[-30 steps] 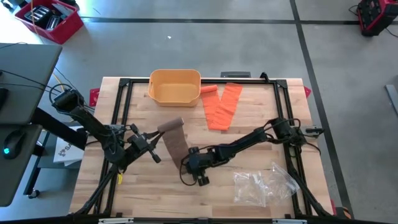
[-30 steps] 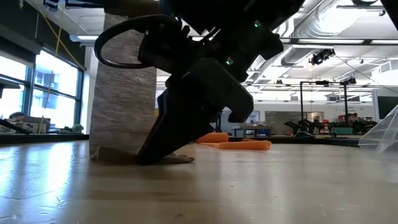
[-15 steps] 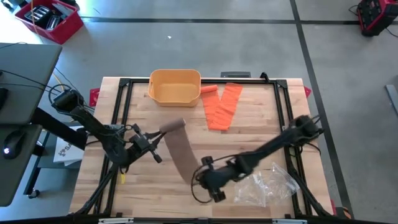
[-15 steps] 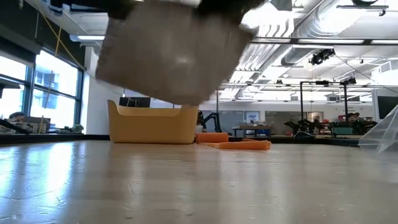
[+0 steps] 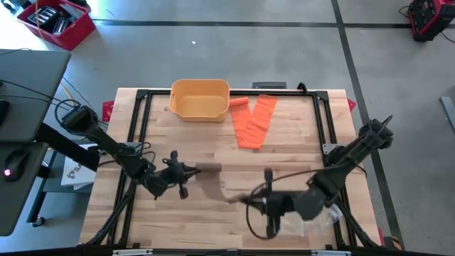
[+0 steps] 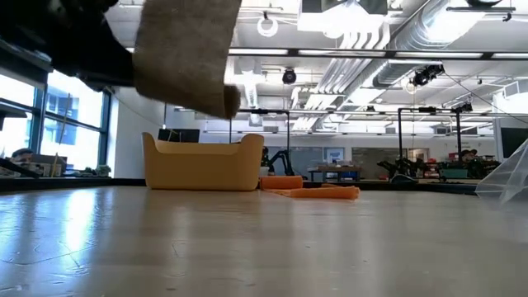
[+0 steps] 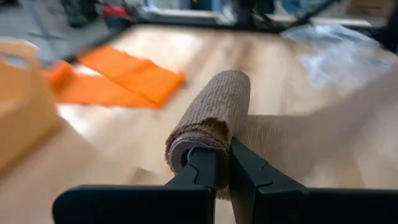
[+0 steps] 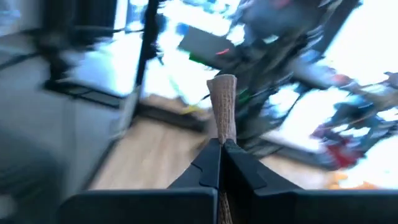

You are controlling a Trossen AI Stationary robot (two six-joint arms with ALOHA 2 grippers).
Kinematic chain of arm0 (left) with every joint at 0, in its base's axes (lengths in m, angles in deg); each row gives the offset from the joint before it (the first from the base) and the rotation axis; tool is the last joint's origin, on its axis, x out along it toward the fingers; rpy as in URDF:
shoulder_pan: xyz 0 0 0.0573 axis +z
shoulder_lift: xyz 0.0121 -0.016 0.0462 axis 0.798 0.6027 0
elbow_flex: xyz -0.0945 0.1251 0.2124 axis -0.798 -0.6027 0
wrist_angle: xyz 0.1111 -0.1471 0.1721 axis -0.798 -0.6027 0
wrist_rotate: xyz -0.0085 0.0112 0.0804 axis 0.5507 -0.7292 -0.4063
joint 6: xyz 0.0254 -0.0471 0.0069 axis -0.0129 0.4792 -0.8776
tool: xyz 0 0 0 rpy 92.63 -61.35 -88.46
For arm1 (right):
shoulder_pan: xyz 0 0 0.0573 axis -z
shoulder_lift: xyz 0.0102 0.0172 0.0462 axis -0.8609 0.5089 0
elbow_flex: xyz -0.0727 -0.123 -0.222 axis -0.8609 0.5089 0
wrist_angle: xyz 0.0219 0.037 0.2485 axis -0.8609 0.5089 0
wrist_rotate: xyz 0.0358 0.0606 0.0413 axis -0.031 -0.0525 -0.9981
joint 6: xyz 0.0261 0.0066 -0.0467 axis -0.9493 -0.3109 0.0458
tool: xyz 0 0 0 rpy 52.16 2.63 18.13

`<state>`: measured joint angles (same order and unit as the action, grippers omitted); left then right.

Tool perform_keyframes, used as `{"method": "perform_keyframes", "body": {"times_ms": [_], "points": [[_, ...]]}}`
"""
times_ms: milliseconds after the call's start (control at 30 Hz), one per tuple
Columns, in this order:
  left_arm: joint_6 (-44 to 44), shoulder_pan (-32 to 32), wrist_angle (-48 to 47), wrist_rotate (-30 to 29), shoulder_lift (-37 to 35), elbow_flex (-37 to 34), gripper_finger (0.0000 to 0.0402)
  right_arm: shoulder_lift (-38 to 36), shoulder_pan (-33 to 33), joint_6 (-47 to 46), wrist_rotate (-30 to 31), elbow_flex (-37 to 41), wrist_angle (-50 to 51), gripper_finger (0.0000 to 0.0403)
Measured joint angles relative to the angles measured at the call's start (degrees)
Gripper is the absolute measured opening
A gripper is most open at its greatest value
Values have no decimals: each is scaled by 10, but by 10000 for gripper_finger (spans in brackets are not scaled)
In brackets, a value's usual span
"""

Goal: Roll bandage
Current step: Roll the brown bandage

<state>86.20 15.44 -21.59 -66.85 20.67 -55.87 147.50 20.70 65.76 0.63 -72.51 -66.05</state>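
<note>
A: Up over the near edge of the wooden table point(image 5: 170, 220), the right gripper point(image 5: 250, 202) sits high, fingers pressed together on the free end of the brown bandage point(image 5: 210, 179). The right wrist view shows that strip point(image 8: 222, 106) standing up edge-on from between the closed fingers.

B: And beside it on the near right, a crumpled clear plastic bag point(image 5: 307, 217), partly under the right arm.

A: Further in, the left gripper point(image 5: 187, 171) is clamped on the rolled end. In its wrist view the roll point(image 7: 208, 121) sits right at the shut fingertips point(image 7: 202, 163), with loose cloth trailing off toward the other arm.

B: So the bandage hangs between the two grippers, above the boards. The low view has the brown cloth point(image 6: 186, 49) well off the tabletop point(image 6: 264, 247), no contact with the wood.

A: Whether the sagging middle brushes the table, I can't say from overhead; it's blurred there.

B: Past the grippers, an orange bandage point(image 5: 254, 122) lies unrolled flat on the far half, with a small orange roll point(image 5: 238, 102) just beside its far end.

A: Next to that, a yellow-orange bin point(image 5: 200, 99) at the far edge, inside the black frame point(image 5: 234, 93) running round the table.

B: Beyond the table, grey concrete floor point(image 5: 213, 50) with dark tape lines, and a red crate point(image 5: 55, 21) at far left. The low view shows big windows point(image 6: 49, 124) and ceiling ducts point(image 6: 371, 49).
</note>
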Motion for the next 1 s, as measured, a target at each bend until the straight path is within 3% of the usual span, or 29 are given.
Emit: {"method": "perform_keyframes", "body": {"times_ms": [200,400,500,633,833,933,1000], "points": [[42,-9,31,81,63,0,10,-50,55,98,109,0,-35,0],[53,-37,97,124,89,0,10,-104,140,78,99,0,50,0],[51,-56,124,126,86,0,10,-112,198,-7,17,0,141,0],[52,-73,119,87,84,3,10,-83,255,-121,-115,0,265,0],[132,-64,-2,28,84,3,10,-24,212,-127,-352,0,264,0],[159,-51,-50,37,85,3,10,-25,168,-102,-388,0,209,0],[160,-46,-63,57,85,3,10,-34,146,-84,-357,0,171,0]]}}
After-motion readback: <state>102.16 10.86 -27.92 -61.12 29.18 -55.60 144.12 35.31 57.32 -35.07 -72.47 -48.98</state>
